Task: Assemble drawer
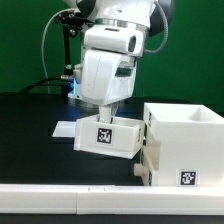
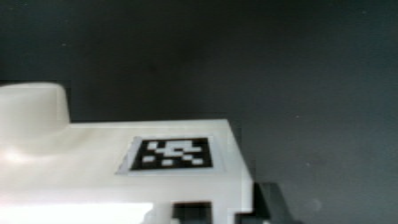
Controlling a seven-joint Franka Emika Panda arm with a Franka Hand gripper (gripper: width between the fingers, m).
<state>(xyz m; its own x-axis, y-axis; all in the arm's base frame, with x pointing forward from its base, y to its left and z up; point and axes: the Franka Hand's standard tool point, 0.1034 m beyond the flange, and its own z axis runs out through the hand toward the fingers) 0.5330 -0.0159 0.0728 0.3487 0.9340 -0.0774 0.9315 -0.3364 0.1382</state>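
A small white drawer tray [image 1: 118, 142] with a black-and-white tag on its side hangs in my gripper [image 1: 104, 117], just above the black table. The tray's end nearest the exterior view's right touches or nearly touches the open side of the large white box housing [image 1: 190, 140], which carries a tag low on its front. In the wrist view the tray [image 2: 71, 170] fills the lower part, with its tag [image 2: 175, 153] and round knob [image 2: 32, 110]. My gripper [image 2: 231, 210] is shut on the tray's wall. A second tray sits in the lower part of the housing.
A flat white sheet, probably the marker board [image 1: 64, 129], lies on the table behind the tray. A long white bar [image 1: 60, 195] runs along the front edge. Cables hang behind the arm at the exterior view's left.
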